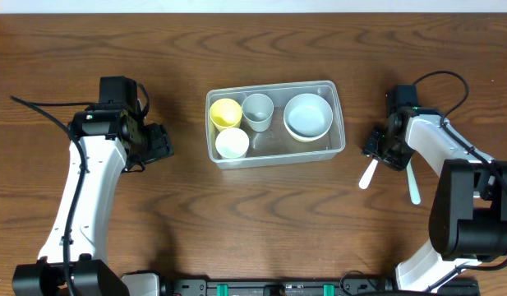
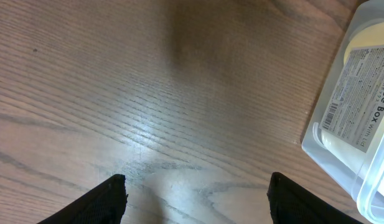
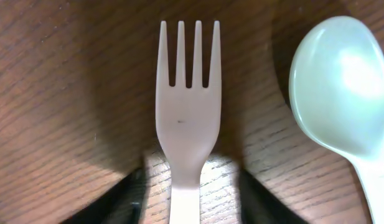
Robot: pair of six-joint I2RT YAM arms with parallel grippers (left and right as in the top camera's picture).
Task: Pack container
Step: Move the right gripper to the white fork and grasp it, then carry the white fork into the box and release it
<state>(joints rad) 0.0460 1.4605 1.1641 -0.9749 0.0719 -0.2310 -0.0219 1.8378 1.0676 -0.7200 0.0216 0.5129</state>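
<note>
At mid-surface, toward far edge: container holding 3 cups, 2 stacked bowls. Left of it, over bare wood: left claw, spread. Near right edge: right claw, spread astride fork handle; spoon just beside.

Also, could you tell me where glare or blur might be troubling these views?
Overhead: evenly lit and sharp, the container clear to see. Left wrist: a pale sheen on the table, a dark shadow above it. Right wrist: the fork is crisp, the spoon washed out by glare, the right gripper dark and blurred.
</note>
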